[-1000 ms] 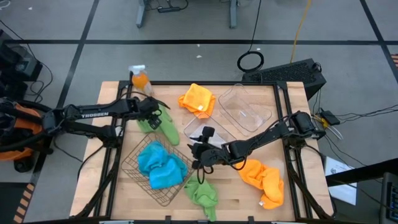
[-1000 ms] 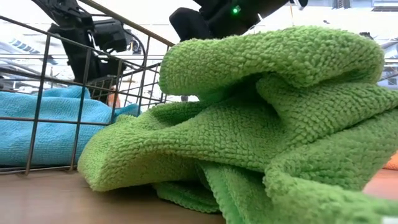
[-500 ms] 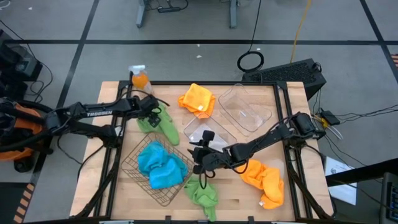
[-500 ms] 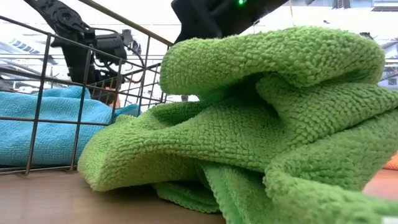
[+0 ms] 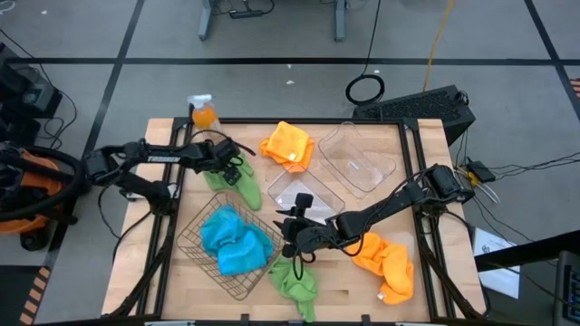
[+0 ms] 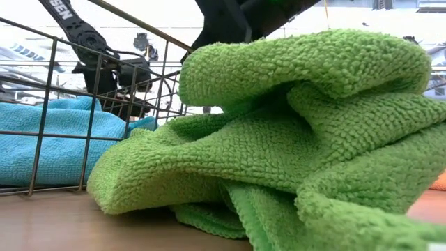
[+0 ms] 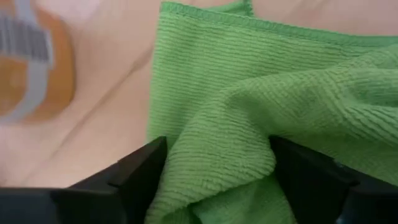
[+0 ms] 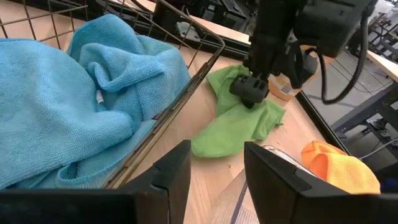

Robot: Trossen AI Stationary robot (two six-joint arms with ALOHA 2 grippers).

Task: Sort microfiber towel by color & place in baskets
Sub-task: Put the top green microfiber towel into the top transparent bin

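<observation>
Two blue towels [image 5: 234,240] lie in the dark wire basket [image 5: 195,237]. One green towel [image 5: 240,184] lies flat on the table at the far left, and my left gripper [image 5: 232,168] is closing on it. A second green towel [image 5: 295,282] lies crumpled by the near edge, filling the low view [image 6: 293,139]. My right gripper [image 8: 217,180] hangs open just above it, beside the basket's right corner. One orange towel [image 5: 288,145] lies at the far side, another [image 5: 385,263] at the near right. Two clear tubs [image 5: 361,159] [image 5: 306,194] stand side by side. My left gripper is closing on a raised fold of the green towel [image 7: 217,155] between its two fingers [image 7: 134,177]. It comes from above, pointing down [image 8: 250,88]. The rest of the towel lies spread on the table around the fold.
An orange spray bottle [image 5: 204,114] stands at the far left corner, close behind my left arm. The wire basket's rim [image 8: 186,74] rises between the two green towels. Bare wood shows along the near edge on either side of the crumpled green towel.
My left gripper has come down onto the far green towel, with the arm's elbow drawn back toward the table's left. My right gripper has moved toward the near edge, over the crumpled green towel. Neither towel has moved.
</observation>
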